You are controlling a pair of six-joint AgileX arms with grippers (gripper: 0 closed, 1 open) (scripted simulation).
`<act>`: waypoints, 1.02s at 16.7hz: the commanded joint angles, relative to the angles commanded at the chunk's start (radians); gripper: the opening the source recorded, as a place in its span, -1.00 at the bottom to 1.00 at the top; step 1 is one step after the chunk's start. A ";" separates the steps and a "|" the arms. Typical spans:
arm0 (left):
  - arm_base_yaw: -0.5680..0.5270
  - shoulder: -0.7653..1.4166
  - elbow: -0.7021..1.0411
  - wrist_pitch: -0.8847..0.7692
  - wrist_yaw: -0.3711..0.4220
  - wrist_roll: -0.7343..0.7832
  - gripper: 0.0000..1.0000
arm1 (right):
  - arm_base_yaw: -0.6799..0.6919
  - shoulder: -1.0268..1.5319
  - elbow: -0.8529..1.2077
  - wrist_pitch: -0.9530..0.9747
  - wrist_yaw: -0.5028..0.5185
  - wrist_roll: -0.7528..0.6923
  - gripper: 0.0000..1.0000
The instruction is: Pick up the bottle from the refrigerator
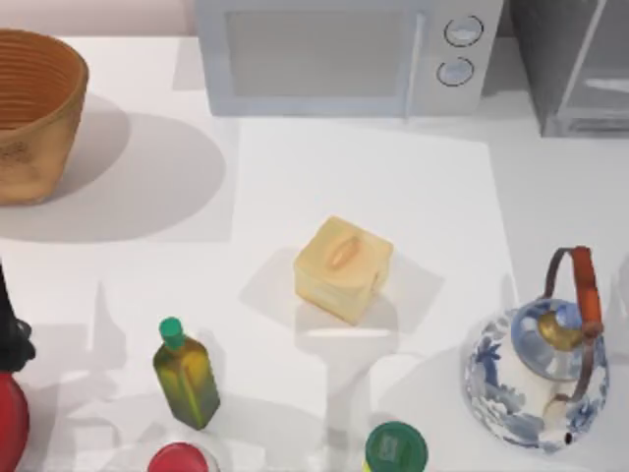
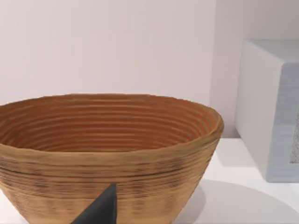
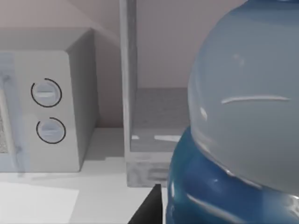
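The bottle (image 3: 243, 121) looms very close in the right wrist view, with a pale translucent upper part and a deep blue lower part. My right gripper (image 3: 196, 217) is shut on it, and one dark finger (image 3: 148, 207) lies against its side. Behind it stands the grey refrigerator (image 3: 154, 121) with an open compartment and a bare shelf; the bottle is out in front of it. In the top view the refrigerator (image 1: 575, 69) sits at the back right corner. My left arm (image 1: 10, 339) is parked at the left edge, facing the basket.
A white microwave (image 1: 344, 54) stands at the back, left of the refrigerator. A woven basket (image 1: 29, 113) is back left. A yellow box (image 1: 342, 267) lies mid-table. An olive-green bottle (image 1: 185, 379), a green-lidded jar (image 1: 396, 447) and a blue-and-white teapot (image 1: 541, 369) line the front.
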 joint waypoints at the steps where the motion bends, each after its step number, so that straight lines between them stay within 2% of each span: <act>1: 0.000 0.000 0.000 0.000 0.000 0.000 1.00 | 0.006 -0.037 -0.015 -0.025 0.005 -0.001 -1.00; 11: 0.000 0.000 0.000 0.000 0.000 0.000 1.00 | -0.004 -0.079 -0.008 -0.051 0.004 0.019 -1.00; 14: 0.000 0.000 0.000 0.000 0.000 0.000 1.00 | -0.081 -0.078 0.111 -0.035 -0.033 0.117 -1.00; 17: 0.000 0.000 0.000 0.000 0.000 0.000 1.00 | -0.219 -0.067 0.324 -0.018 -0.101 0.290 -1.00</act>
